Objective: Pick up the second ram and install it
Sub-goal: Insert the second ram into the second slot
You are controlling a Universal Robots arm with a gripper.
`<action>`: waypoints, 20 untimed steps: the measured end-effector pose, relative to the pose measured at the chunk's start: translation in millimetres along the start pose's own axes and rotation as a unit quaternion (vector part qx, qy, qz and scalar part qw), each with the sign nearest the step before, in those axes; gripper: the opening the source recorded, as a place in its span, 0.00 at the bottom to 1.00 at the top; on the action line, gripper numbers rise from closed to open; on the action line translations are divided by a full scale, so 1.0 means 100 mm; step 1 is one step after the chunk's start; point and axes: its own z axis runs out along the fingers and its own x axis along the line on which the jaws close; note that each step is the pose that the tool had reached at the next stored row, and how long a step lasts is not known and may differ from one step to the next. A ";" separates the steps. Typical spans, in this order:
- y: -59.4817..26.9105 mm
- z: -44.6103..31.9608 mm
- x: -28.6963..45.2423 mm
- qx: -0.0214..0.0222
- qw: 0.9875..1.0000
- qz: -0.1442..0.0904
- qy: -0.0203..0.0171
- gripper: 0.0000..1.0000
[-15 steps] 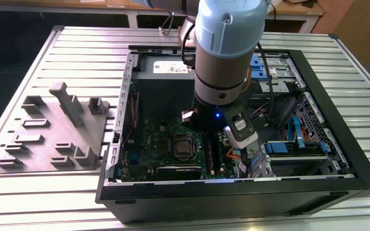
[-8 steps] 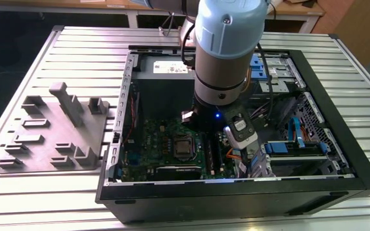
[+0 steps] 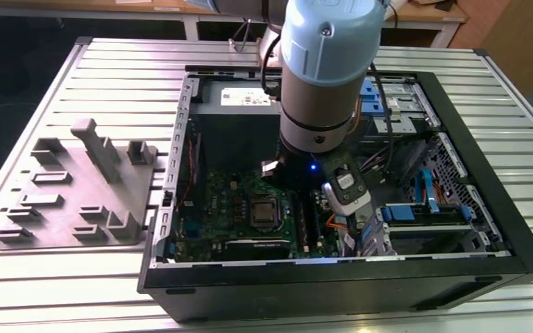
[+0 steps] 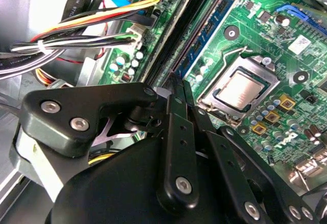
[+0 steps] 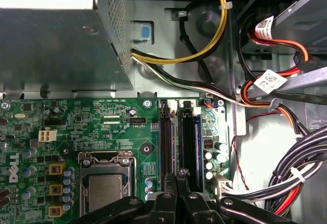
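Observation:
My gripper (image 4: 176, 87) is low inside an open computer case, right over the black memory slots (image 5: 166, 137) beside the processor socket (image 5: 104, 191). Its black fingers (image 5: 168, 203) are drawn together on a thin strip held edge-on. This is the second ram (image 4: 217, 22), dark blue-green, running away from the fingertips along the slots. It lies in line with the slots, but whether it is seated in one I cannot tell. In the exterior view the arm's wrist (image 3: 327, 83) stands upright over the green motherboard (image 3: 220, 208).
A grey moulded tray (image 3: 72, 194) lies on the slatted table at the exterior view's left of the case. Cable bundles (image 5: 286, 183) crowd the slots' far side from the socket. The power supply box (image 5: 56, 35) and the black case walls (image 3: 341, 277) close in the board.

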 end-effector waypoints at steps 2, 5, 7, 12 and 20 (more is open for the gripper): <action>0.000 0.001 0.000 0.000 1.000 0.000 0.000 0.08; -0.001 0.002 0.000 0.000 1.000 0.000 0.000 0.08; -0.001 0.003 0.000 0.000 1.000 0.000 0.000 0.08; -0.002 0.009 0.001 0.000 1.000 0.000 0.000 0.08; -0.006 0.034 0.003 -0.001 1.000 0.000 0.000 0.08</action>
